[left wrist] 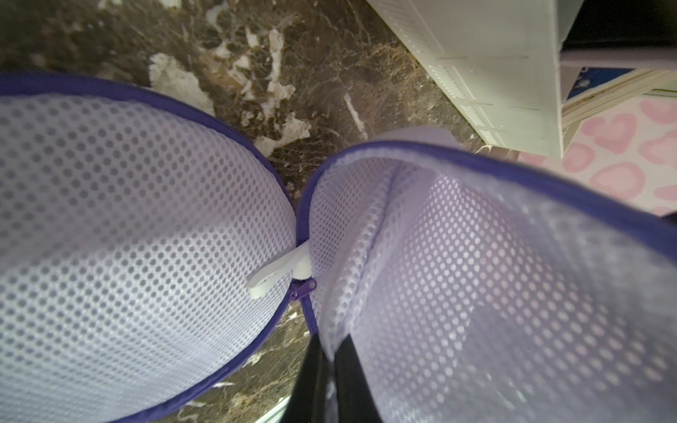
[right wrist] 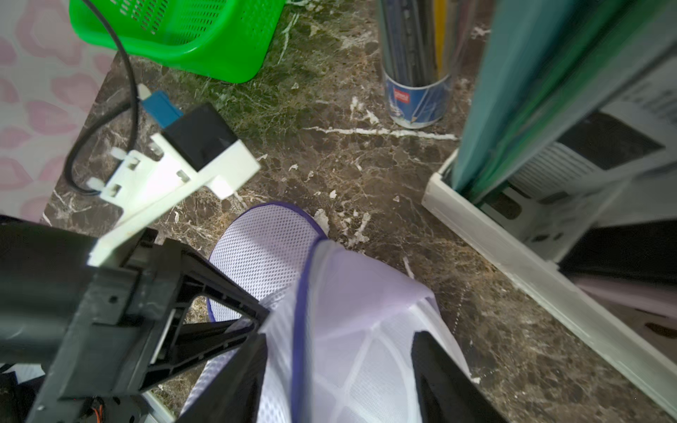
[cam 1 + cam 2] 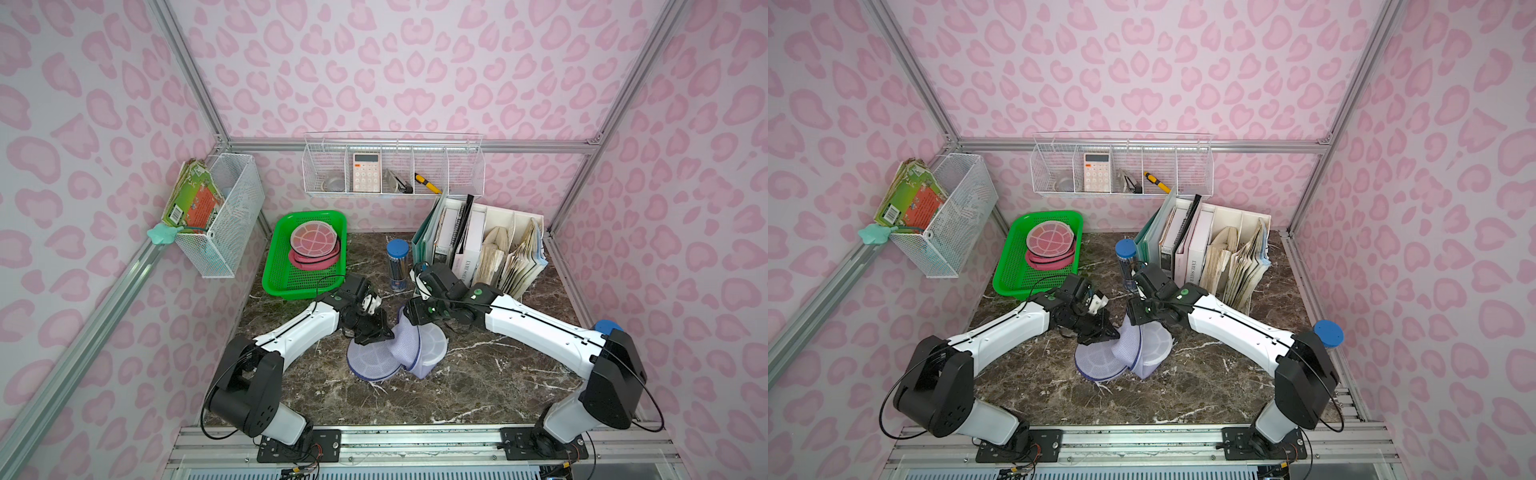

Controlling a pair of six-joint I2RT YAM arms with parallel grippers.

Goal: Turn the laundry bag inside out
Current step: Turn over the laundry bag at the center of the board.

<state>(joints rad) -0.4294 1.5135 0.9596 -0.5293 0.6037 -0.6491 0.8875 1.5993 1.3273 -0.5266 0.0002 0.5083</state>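
Checking both top views: the laundry bag (image 3: 376,363) (image 3: 1100,361) lies mid-desk (image 3: 457,386) between my arms. It is white mesh with purple piping, two round domed halves flopped open and crumpled mesh between them. My left fingers (image 3: 378,332) meet its edge on the left arm's side. My right fingers are hidden under the wrist here. The desk is dark brown marble-look with white veins.

Left wrist view: my left fingers (image 1: 318,388) are clamped tight on a fold of honeycomb mesh. A purple zipper pull (image 1: 302,289) and a white label tab (image 1: 278,271) sit where the halves meet.

Right wrist view: my right fingers (image 2: 439,370) are spread wide with the bag's ribbed dome (image 2: 351,311) between them. A slotted green plastic tray (image 2: 176,33) and a clear pencil tube (image 2: 417,95) stand beyond.
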